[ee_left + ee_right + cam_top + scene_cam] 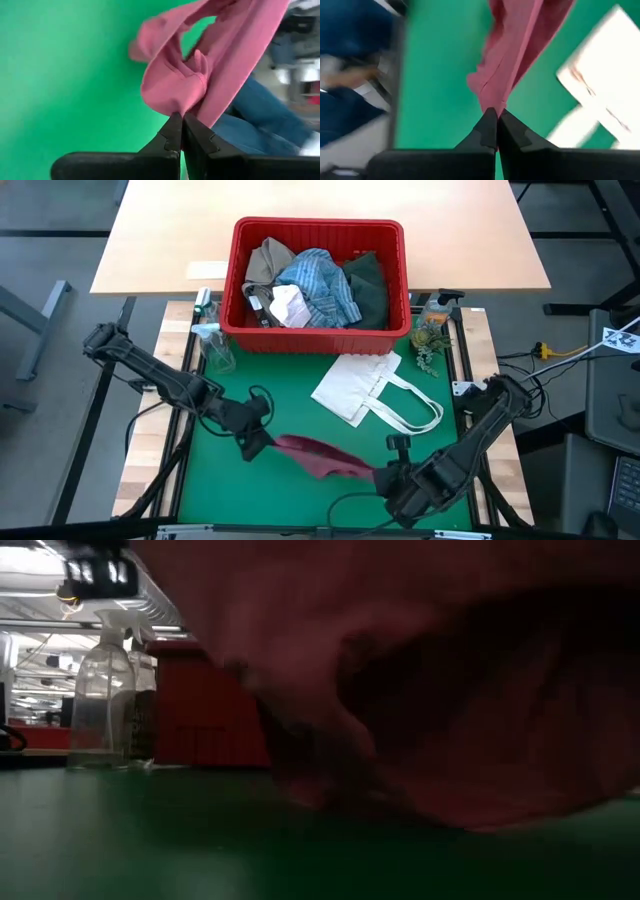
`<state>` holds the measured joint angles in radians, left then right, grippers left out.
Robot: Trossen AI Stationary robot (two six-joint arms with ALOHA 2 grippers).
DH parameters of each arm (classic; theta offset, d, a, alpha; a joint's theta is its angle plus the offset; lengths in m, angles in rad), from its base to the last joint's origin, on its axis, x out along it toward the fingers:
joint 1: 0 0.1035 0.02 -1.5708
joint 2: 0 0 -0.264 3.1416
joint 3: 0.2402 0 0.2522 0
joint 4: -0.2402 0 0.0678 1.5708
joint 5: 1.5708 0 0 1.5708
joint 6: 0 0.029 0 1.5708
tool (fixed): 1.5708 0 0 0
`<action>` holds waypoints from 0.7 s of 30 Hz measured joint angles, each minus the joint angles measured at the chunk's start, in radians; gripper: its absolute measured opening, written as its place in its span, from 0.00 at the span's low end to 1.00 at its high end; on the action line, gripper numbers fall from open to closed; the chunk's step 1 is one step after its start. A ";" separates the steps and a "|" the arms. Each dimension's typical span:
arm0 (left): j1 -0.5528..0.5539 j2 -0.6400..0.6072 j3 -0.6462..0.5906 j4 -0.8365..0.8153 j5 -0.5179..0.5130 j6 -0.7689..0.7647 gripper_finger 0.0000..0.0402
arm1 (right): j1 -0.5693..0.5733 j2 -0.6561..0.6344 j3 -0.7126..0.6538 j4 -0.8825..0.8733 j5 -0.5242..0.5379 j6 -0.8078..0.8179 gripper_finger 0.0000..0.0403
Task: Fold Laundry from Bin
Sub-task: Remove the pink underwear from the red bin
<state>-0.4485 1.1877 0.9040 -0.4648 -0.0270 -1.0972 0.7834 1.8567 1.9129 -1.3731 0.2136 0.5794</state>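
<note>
A small maroon cloth [320, 457] stretches between my two grippers over the near part of the green mat [230, 490]. My left gripper [262, 442] is shut on its left end, and my right gripper [378, 476] is shut on its right end. In the low view the cloth [430, 690] fills most of the picture. The red bin [318, 330] stands at the mat's far edge and holds the other laundry [315, 285]. My left gripper pinches a bunched corner of the cloth [176, 107] between its two fingertips. The cloth hangs away from the fingers in folds, above the mat. My right gripper pinches a narrow gathered end of the cloth [492, 102] between its fingertips, coming from above and slanting down. The cloth runs away from the fingers toward the other gripper.
A white tote bag [375, 390] with loop handles lies on the mat right of centre. A clear spray bottle [212, 345] stands left of the bin, and a small plant [430, 340] stands right of it. A pale wooden table [320, 210] lies behind the bin.
</note>
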 joint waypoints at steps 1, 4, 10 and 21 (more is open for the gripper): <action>0.000 -0.006 0.006 -0.011 0.038 -0.032 0.00 | 0.000 -0.009 0.000 0.051 0.000 -0.017 0.00; -0.005 -0.010 0.046 -0.045 0.121 -0.101 0.00 | 0.000 -0.017 0.001 0.210 -0.003 -0.107 0.00; -0.011 -0.011 0.206 -0.273 0.229 -0.169 0.00 | -0.006 -0.016 0.001 0.434 -0.042 -0.276 0.00; -0.010 0.024 0.286 -0.417 0.258 -0.375 0.00 | -0.011 -0.030 -0.098 0.482 -0.100 -0.370 0.00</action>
<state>-0.4583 1.2122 1.1896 -0.8819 0.2310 -1.4725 0.7727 1.8262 1.8153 -0.8913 0.1139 0.2098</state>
